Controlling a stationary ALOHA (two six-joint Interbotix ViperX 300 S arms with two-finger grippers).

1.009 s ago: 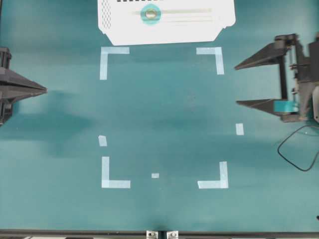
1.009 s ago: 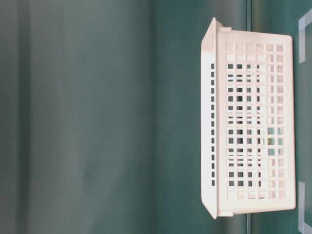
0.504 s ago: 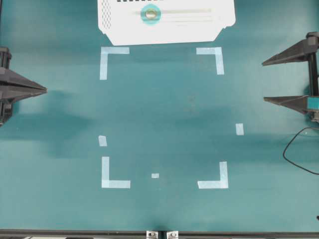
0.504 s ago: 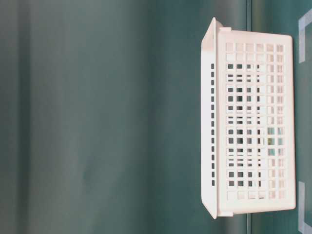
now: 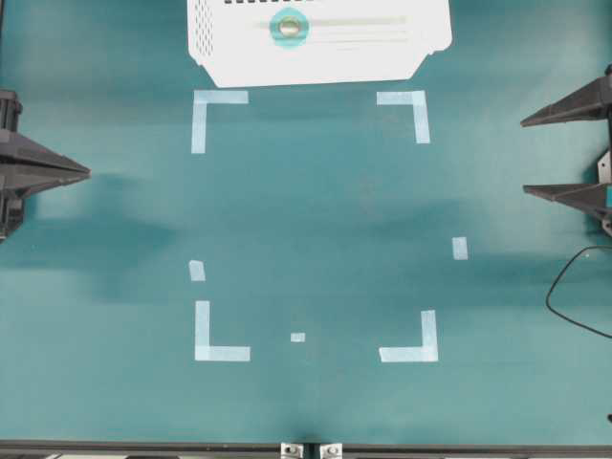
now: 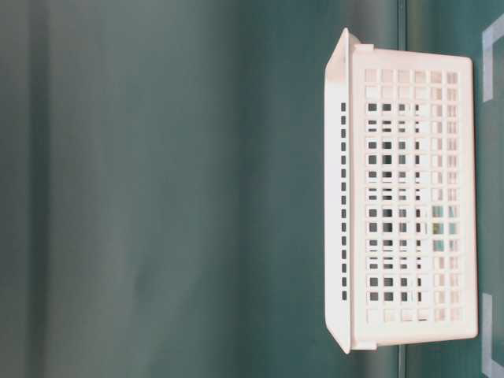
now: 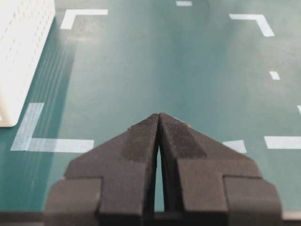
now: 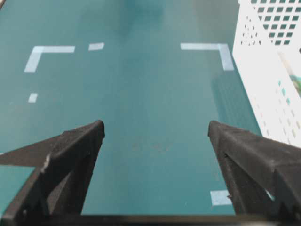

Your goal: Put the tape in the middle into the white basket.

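The tape (image 5: 288,27), a small teal ring with a tan core, lies on the ribbed floor inside the white basket (image 5: 382,62) at the top edge of the overhead view. From table level the basket (image 6: 346,189) shows its lattice wall, with teal glints of the tape (image 6: 439,228) behind the holes. At the far right edge my right gripper (image 5: 524,156) (image 8: 156,127) stands open, nothing between its fingers, well away from the basket (image 8: 263,99). At the far left edge my left gripper (image 5: 86,173) (image 7: 159,115) is shut and empty, with the basket (image 7: 19,70) off to its left.
Pale-blue tape corner marks (image 5: 218,98) frame a rectangle in the middle of the teal table, with small strips (image 5: 460,248) beside them. A black cable (image 5: 574,287) loops on the table at the right edge.
My open right gripper has drawn back to the right, away from the table's middle, to the frame's edge. The left gripper, the basket and the tape have not moved.
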